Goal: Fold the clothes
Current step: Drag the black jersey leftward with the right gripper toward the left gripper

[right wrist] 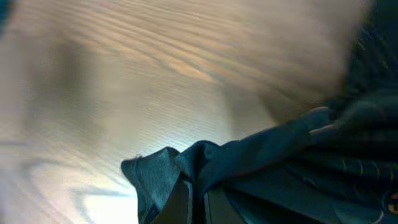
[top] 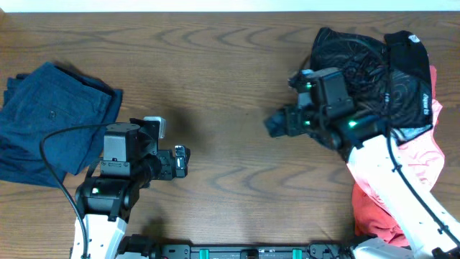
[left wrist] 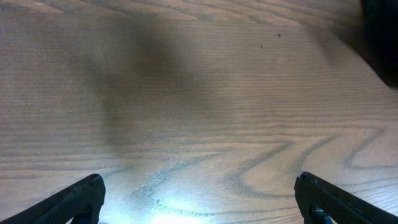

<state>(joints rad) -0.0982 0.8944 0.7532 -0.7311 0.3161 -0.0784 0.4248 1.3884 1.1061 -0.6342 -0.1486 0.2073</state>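
The black jersey point(top: 363, 61) with fine contour lines and white lettering lies crumpled at the back right of the table. My right gripper point(top: 277, 124) is shut on a corner of it, pulled out to the left of the pile. In the right wrist view the jaws point(right wrist: 199, 202) pinch a fold of the dark fabric point(right wrist: 261, 155) well above the wood. The coral-pink garment point(top: 424, 162) lies bunched at the right edge, partly under the jersey and the right arm. My left gripper point(top: 181, 162) is open and empty over bare wood, as the left wrist view point(left wrist: 202, 199) shows.
A folded dark blue garment point(top: 50, 119) lies at the left edge of the wooden table point(top: 215, 72). A dark shape point(left wrist: 382, 37) sits in the top right corner of the left wrist view.
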